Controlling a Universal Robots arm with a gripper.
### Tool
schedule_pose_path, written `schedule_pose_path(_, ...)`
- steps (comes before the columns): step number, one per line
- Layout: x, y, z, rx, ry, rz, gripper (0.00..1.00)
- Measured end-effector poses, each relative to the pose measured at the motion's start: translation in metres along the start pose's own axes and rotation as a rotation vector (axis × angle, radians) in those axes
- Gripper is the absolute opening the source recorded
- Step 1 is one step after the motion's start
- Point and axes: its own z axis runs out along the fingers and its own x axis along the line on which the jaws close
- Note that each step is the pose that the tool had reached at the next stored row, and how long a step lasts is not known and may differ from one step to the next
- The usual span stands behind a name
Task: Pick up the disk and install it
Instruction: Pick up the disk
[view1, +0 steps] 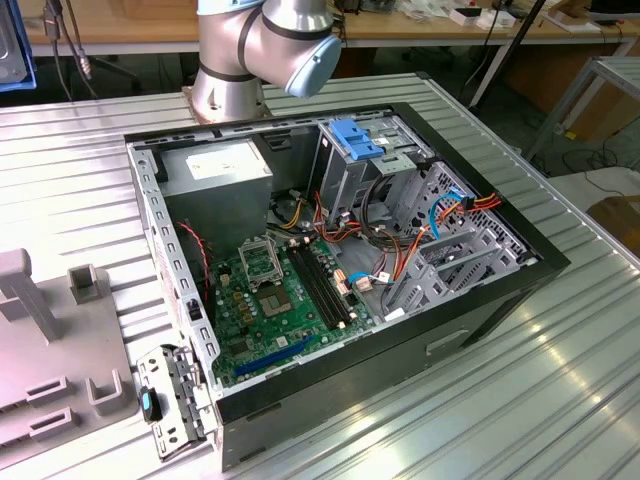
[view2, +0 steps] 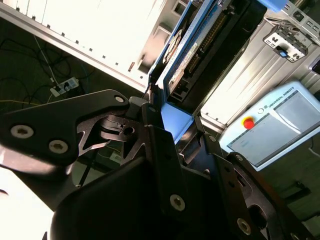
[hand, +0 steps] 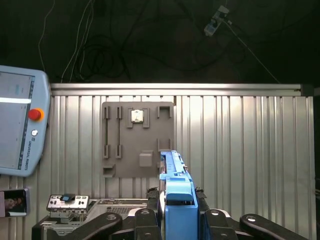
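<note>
The claw (hand: 178, 197) is pinching the disk (hand: 172, 167), its black fingers (view2: 162, 145) pressing on the blue side rails. In both wrist views the disk is sticking out from the claw edge-on, held above the counter (hand: 240, 150) and outside the computer case (view1: 490, 290). The second wrist view is showing the disk's dark circuit-board face between the rails, while the first wrist view is giving its thin blue edge. The exterior view is looking into the case, which is lying open on the counter. It is holding a green motherboard (view1: 270, 300), a grey power supply box (view1: 215, 175) in the corner nearest the arm's base (view1: 250, 50), and a metal drive cage (view1: 355, 140) with a blue plastic top. Orange and red cables (view1: 400, 250) are trailing across the case between the cage and the motherboard. Beside the case a grey fixture plate (hand: 137, 140) is lying flat on the counter, with a teach pendant (hand: 22, 125) near it. A loose metal bracket (view1: 165, 410) with a blue latch is resting just beside the case's corner.
</note>
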Motion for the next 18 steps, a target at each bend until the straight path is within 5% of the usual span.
schedule_pose_path(18,-0.0001,-0.0163,-0.0005,0.0000,0.0000,0.000,0.37)
